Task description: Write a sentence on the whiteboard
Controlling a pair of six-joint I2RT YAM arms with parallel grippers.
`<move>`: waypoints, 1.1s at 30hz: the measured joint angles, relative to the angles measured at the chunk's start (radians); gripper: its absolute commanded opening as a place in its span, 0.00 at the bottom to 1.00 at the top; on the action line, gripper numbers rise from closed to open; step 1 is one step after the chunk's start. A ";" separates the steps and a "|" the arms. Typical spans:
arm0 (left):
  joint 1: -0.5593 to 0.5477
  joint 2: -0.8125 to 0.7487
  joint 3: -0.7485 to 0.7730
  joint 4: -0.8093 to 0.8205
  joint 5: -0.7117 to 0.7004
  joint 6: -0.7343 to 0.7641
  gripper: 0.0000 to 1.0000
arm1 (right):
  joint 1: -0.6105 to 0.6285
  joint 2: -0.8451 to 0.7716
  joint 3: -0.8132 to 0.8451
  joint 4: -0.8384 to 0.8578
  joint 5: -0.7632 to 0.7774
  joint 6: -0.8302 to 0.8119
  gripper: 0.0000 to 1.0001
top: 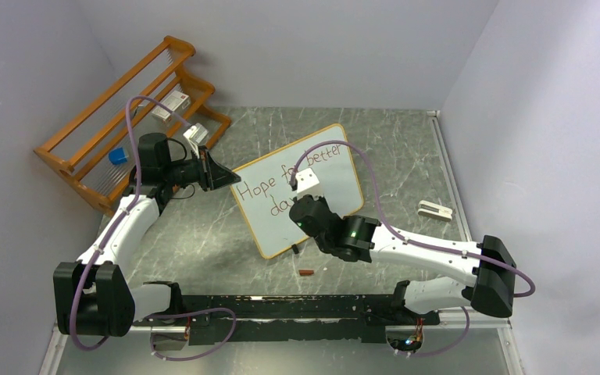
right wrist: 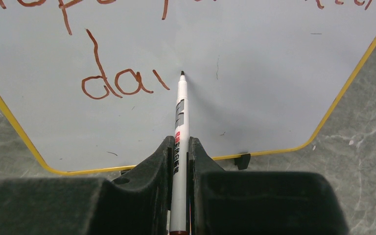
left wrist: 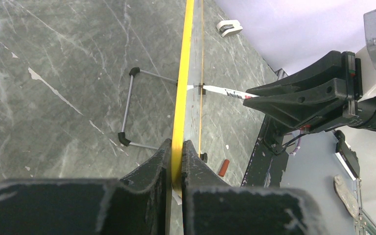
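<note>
Whiteboard point(top: 340, 183) rim pinched in left jaws; right jaws pinch marker point(right wrist: 180, 112), tip at board.

A: Left arm point(top: 121, 226)?
B: Raised from base, elbow bent, wrist turned rightward. Left gripper point(left wrist: 176, 164) pinched tight on the whiteboard point(left wrist: 182, 73) rim.
A: Right arm point(top: 430, 250)?
B: Stretched low, leftward. Right gripper point(right wrist: 179, 152) clamped on a marker point(right wrist: 180, 105).
</note>
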 measured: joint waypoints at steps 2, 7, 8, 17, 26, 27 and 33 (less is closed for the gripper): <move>0.000 0.000 0.000 0.000 0.000 0.000 0.05 | -0.001 0.000 0.002 0.007 0.000 -0.003 0.00; 0.000 0.001 0.000 0.000 0.000 0.000 0.05 | -0.004 0.000 0.003 0.018 -0.001 -0.012 0.00; 0.000 0.001 0.000 0.000 0.000 0.000 0.05 | -0.005 0.000 0.004 0.018 -0.003 -0.013 0.00; 0.000 0.002 0.002 0.000 0.000 0.000 0.05 | -0.008 0.008 0.009 0.011 -0.011 -0.012 0.00; 0.000 0.003 0.002 0.000 -0.001 0.000 0.05 | -0.008 0.010 0.011 -0.012 -0.035 0.007 0.00; 0.000 0.003 0.002 0.000 -0.001 0.000 0.05 | -0.008 0.010 0.011 -0.016 -0.039 0.009 0.00; 0.000 0.003 0.002 0.000 -0.001 0.000 0.05 | -0.007 0.010 0.011 -0.037 -0.066 0.023 0.00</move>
